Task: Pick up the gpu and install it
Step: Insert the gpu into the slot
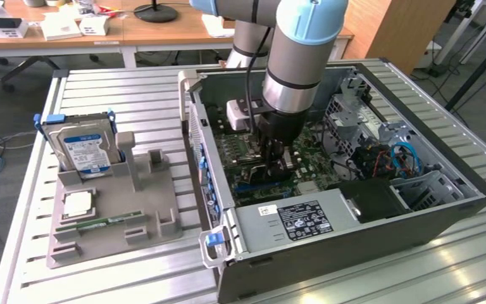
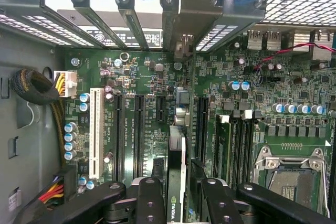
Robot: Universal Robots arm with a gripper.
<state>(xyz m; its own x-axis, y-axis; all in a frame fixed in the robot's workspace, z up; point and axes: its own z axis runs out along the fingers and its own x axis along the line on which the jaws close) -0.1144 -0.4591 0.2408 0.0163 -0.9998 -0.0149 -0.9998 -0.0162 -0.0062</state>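
The gpu [image 2: 176, 150] stands on edge in a black slot of the green motherboard [image 2: 147, 77] inside the open computer case [image 1: 445, 209]. Its metal bracket [image 2: 184, 19] lines up with the rear slot openings. My gripper [image 2: 179, 184] straddles the card from above, with the black fingers [image 2: 149, 192] on either side of it. The jaws are partly closed, with no gap between them and the card. In the exterior view my gripper [image 1: 277, 166] reaches straight down into the middle of the case.
Other black slots and a white slot [image 2: 95, 132] lie beside the card, and the CPU socket [image 2: 289, 182] is close by. A power supply [image 1: 298, 218] fills the case's near corner. Outside, a grey holder [image 1: 142, 215] carries a hard drive [image 1: 78, 145], a chip [image 1: 78, 204] and a memory stick [image 1: 99, 224].
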